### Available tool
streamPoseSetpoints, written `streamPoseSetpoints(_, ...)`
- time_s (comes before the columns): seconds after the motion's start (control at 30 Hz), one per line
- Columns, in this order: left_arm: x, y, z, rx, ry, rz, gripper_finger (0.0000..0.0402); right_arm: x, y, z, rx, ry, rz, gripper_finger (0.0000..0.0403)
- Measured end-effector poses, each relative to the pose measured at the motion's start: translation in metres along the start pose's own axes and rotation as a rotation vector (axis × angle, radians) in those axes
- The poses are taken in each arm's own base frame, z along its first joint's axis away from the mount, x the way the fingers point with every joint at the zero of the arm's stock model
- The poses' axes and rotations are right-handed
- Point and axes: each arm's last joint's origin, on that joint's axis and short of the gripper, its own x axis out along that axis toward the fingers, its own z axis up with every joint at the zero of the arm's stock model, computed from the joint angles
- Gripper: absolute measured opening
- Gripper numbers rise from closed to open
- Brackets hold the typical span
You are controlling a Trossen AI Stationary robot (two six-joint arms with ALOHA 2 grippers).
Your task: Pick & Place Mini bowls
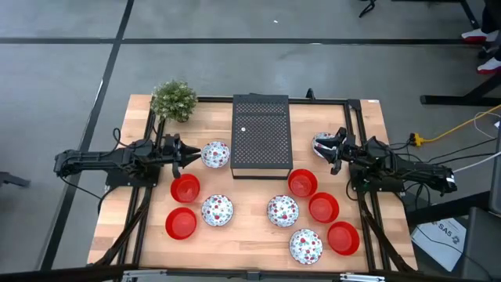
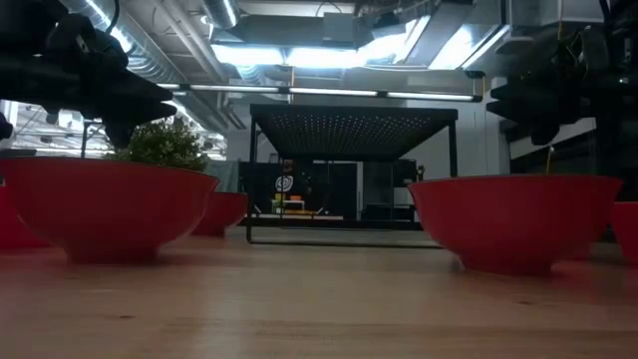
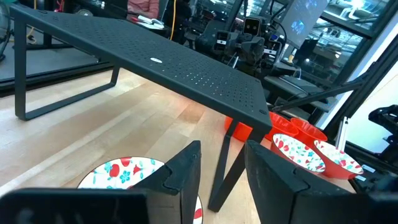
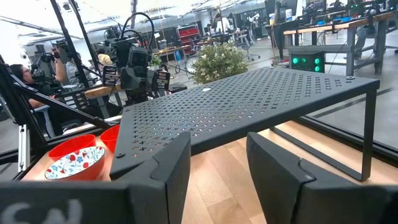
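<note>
On the table [image 1: 258, 196], upright mini bowls [image 1: 217, 210].

Pale wood tabletop [image 1: 250, 235], planked, smooth with a soft sheen. Matt black perforated metal stand [image 1: 261, 135]. Glossy red bowls [image 1: 181, 223], smooth as glaze; glossy white speckled bowls [image 1: 217, 210]. Bushy green plant [image 1: 174, 99], rough-leaved. Matt dark pincer fingers [image 3: 273, 180], plastic-looking.

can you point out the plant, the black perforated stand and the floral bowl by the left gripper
plant [image 1: 174, 99], high view, middle of its green foliage
black perforated stand [image 1: 261, 135], high view, centre of its perforated top
floral bowl [image 1: 215, 154], high view, middle of its speckled inside, just off the left gripper [image 1: 194, 154]
</note>
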Motion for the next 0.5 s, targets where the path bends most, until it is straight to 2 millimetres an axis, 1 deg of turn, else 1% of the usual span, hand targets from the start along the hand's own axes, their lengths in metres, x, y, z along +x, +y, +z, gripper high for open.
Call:
streamPoseSetpoints(0.4,0.0,0.0,0.0,0.0,0.0,0.0,0.0123,0.0,0.0,0.0,0.01,0.0,0.0,0.0157)
streamPoseSetpoints(0.43,0.0,0.0,0.0001,0.0,-0.001,0.0,0.0122,0.0,0.0001,0.0003,0.043,-0.003,0.001,0.0157)
streamPoseSetpoints(0.5,0.0,0.0001,0.0,0.0,0.0,0.001,0.0122,0.0,0.0009,0.0031,0.212,-0.029,0.018,0.0157)
